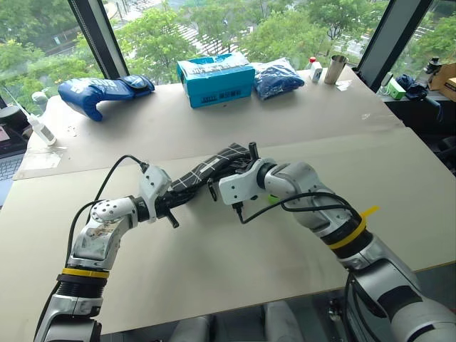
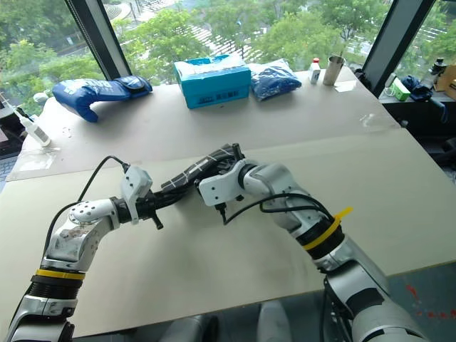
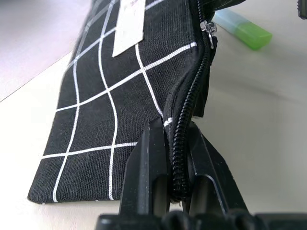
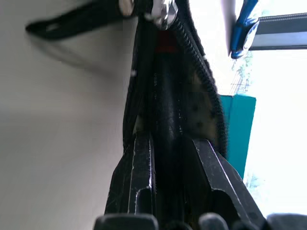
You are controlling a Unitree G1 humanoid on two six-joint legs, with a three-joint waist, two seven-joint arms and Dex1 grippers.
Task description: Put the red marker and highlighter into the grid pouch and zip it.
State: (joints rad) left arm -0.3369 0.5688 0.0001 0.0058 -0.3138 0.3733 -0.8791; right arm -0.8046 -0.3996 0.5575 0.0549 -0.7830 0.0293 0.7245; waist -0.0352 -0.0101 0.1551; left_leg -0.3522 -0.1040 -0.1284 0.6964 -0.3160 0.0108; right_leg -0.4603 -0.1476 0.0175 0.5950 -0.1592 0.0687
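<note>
Left gripper [image 3: 177, 163], at lower centre of its wrist view, has its fingers clamped on the zipper edge of the pouch [image 3: 110, 110]. Right gripper [image 4: 168, 143] pinches the marker [image 4: 165, 91] inside the pouch mouth. Highlighter [image 3: 242, 29] lies on the surface [image 3: 259, 120], upper right.

A big pale beige table [image 1: 214, 278] fills the room. Far behind it, tall glass windows [image 1: 299, 21] with dark frames [image 1: 96, 35] show green trees [image 1: 164, 32] in bright daylight. A dark desk [image 1: 427, 107] stands far right.
</note>
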